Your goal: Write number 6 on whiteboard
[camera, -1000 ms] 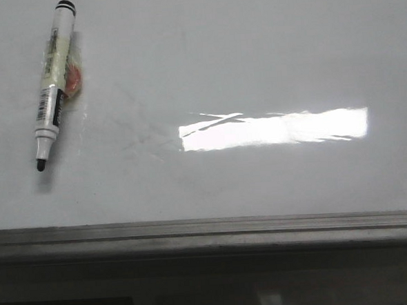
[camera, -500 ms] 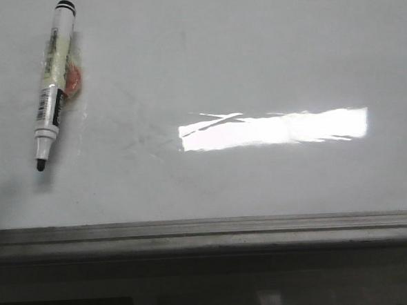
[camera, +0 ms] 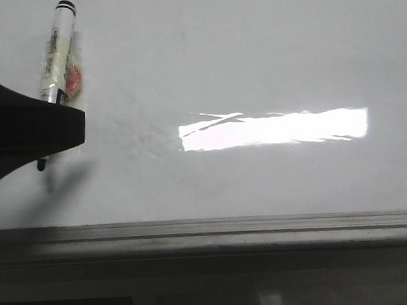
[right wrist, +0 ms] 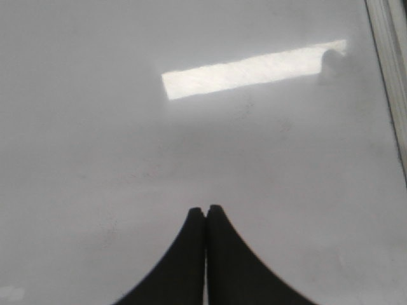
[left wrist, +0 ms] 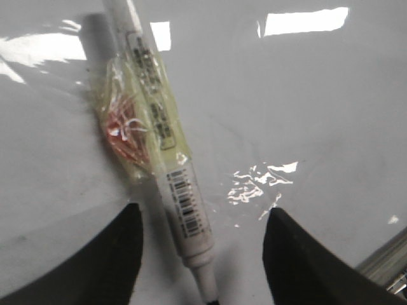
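Observation:
The whiteboard is glossy white with faint grey smudges; no black stroke of the number 6 shows on it. A white marker with a black tip lies uncapped at its far left, wrapped in clear tape with an orange scrap. My left gripper reaches in from the left and covers the marker's lower half. In the left wrist view the left gripper is open, its jaws apart on either side of the marker near its tip end, not touching it. My right gripper is shut and empty over bare board.
A grey metal edge rail runs along the board's near side and also shows in the right wrist view. A bright rectangular light reflection lies mid-board.
My left gripper has come into the front view from the left and now covers the marker's lower half, casting a shadow. The marker has not moved.

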Robot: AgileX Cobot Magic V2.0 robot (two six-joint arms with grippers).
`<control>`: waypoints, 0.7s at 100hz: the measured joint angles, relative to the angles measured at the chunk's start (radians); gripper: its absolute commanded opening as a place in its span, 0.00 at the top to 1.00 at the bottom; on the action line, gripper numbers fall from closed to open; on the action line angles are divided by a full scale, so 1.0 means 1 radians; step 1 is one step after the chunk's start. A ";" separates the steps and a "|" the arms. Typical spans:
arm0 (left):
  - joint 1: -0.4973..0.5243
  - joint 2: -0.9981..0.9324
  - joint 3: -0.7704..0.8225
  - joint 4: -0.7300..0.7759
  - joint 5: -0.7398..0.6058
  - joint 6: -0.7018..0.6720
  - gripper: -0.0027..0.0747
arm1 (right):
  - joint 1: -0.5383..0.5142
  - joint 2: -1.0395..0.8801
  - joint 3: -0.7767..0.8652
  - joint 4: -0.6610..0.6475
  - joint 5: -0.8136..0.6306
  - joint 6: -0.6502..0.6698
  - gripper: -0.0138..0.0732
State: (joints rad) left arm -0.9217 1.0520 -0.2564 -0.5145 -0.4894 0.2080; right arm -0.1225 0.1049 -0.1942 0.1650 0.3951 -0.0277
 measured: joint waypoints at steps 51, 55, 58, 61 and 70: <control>-0.021 0.045 -0.008 0.087 -0.040 0.005 0.99 | 0.195 0.108 -0.064 0.000 0.080 -0.030 0.91; -0.034 0.032 -0.006 0.128 -0.032 0.005 0.99 | 0.238 0.138 -0.077 0.002 0.081 -0.053 0.91; -0.049 0.021 -0.006 0.160 -0.028 0.005 0.99 | 0.268 0.159 -0.087 0.005 0.083 -0.070 0.90; -0.061 0.010 -0.006 0.177 -0.027 0.005 0.99 | 0.297 0.179 -0.102 0.013 0.083 -0.093 0.88; -0.094 -0.017 -0.006 0.233 -0.020 0.005 0.99 | 0.397 0.246 -0.155 0.045 0.079 -0.145 0.81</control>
State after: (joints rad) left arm -1.0157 1.0354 -0.2627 -0.2817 -0.5098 0.2133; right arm 0.2743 0.3505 -0.3495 0.2097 0.4743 -0.1725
